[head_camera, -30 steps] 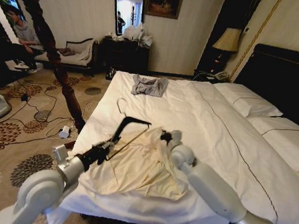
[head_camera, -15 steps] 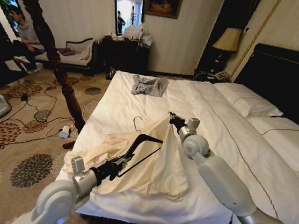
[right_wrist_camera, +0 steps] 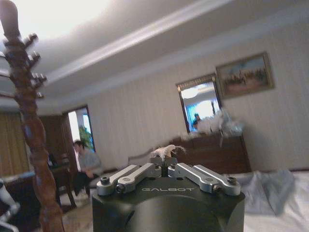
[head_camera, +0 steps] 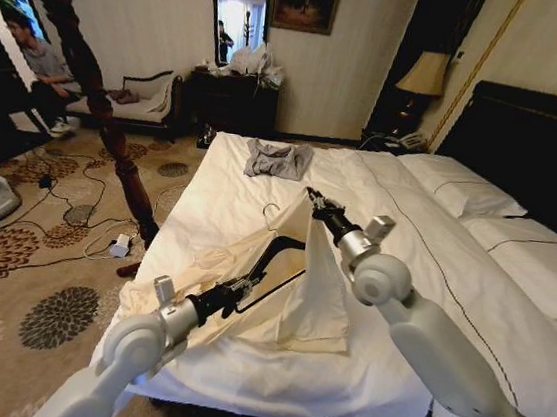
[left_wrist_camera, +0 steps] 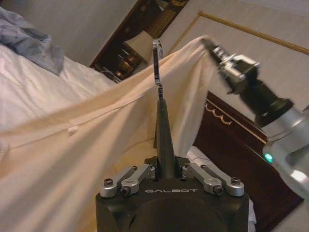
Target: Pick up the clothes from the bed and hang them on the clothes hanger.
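Two grippers carry this job at once, and that is where I see the risk. Nearest to me, my left gripper [head_camera: 245,287] is clamped on the foot of the black clothes hanger [head_camera: 275,260], whose arm angles up and away from the jaws with the silver hook [left_wrist_camera: 157,63] at its far tip. The cream-yellow shirt [head_camera: 314,293] is behind that hanger arm and covers only the hanger's other end, its lower folds resting on the bed [head_camera: 431,286] below the gripper.

Just beyond and above the left gripper, my right gripper [head_camera: 312,200] pinches a small tuft of the shirt's top edge, jaws closed on it, holding the cloth up like a tent peak beside the hook.

I judge the pinch to be thin; the right wrist view shows only a scrap of fabric [right_wrist_camera: 166,151] between the fingertips. If I pull further, it may slip free and the shirt could slide off the hanger's other end. A pull away from the left gripper could also twist the hanger in its narrow hold.

Farther off, the grey garment [head_camera: 277,159] lies well apart, untouched.
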